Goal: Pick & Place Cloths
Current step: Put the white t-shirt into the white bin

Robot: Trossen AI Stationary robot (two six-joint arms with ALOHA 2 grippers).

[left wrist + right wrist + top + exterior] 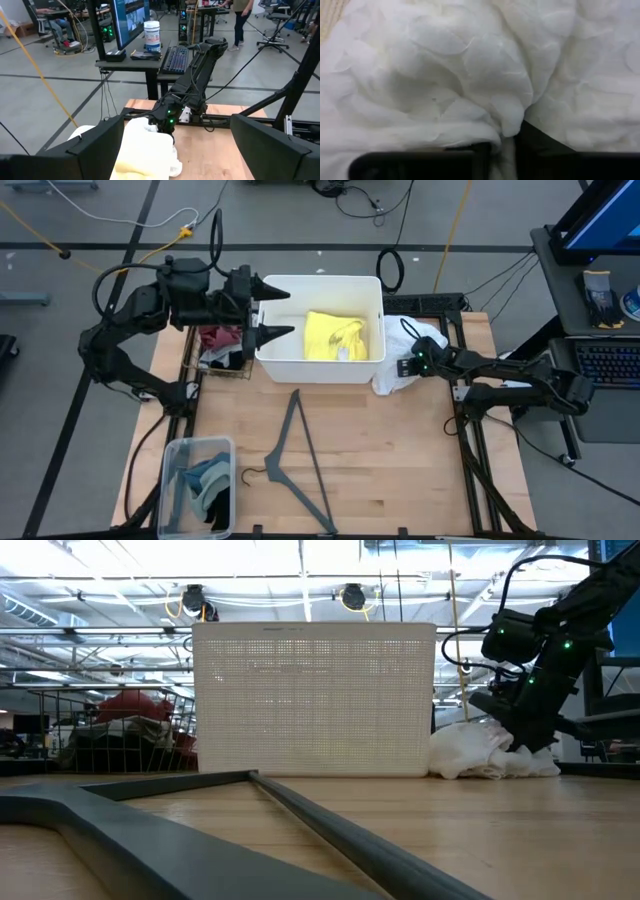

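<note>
Beside the white bin (320,370), on its right, we see the white cloth (398,370) bunched on the wooden table (400,470), touching the bin's wall. We see the right gripper (412,366) down in this cloth; in the right wrist view its dark fingers (532,140) stand close together with a fold of white fabric pinched between them. In the low view the cloth's bulk lies on the table.

We see the yellow cloth (334,336) crumpled inside the bin. The maroon cloth (217,337) and a black cloth (222,358) sit in a wire basket (225,370) left of the bin. A clear container (172,480) at the near left corner holds teal, grey and dark pieces; we cannot tell them apart well.

We see the left gripper (277,311) over the bin's left edge, fingers spread wide, holding nothing.

A dark grey hanger (295,465) lies flat on the table in front of the bin, apart from all cloths.
</note>
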